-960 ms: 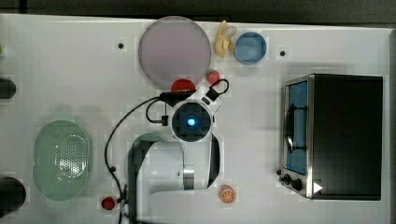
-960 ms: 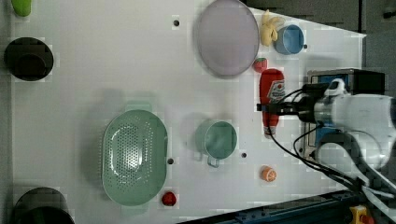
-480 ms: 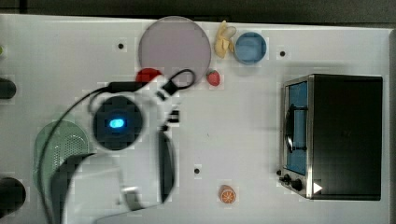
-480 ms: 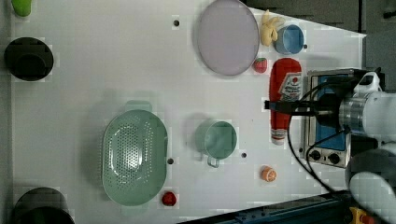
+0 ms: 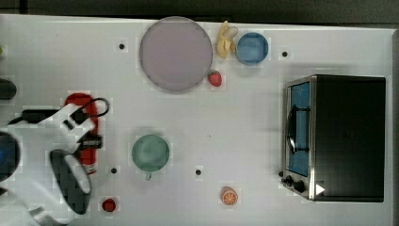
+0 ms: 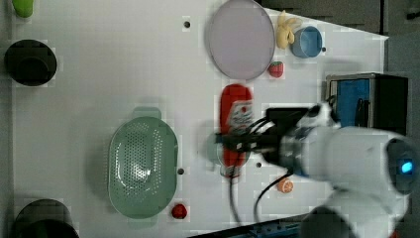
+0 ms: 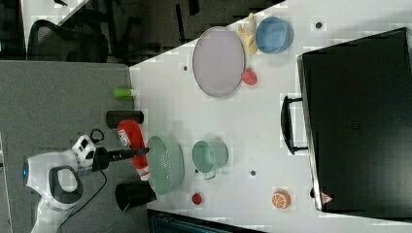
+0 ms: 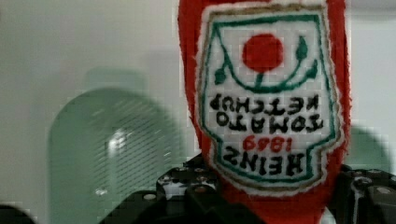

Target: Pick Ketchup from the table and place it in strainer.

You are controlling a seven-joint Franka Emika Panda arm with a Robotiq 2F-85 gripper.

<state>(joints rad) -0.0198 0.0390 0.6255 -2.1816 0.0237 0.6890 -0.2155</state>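
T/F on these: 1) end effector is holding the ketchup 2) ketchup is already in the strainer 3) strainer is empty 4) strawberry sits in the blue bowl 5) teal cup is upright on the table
1) True. The end effector is closed around the ketchup, gripping it near the cap end.
2) False. The ketchup is held in the air; in the left view it appears beside the strainer, not in it.
3) True. The perforated bottom shows with nothing lying in it.
4) False. The strawberry lies on the table by the edge of the grey-lilac plate; the blue bowl is apart from it.
5) True. The teal cup stands with its opening up.
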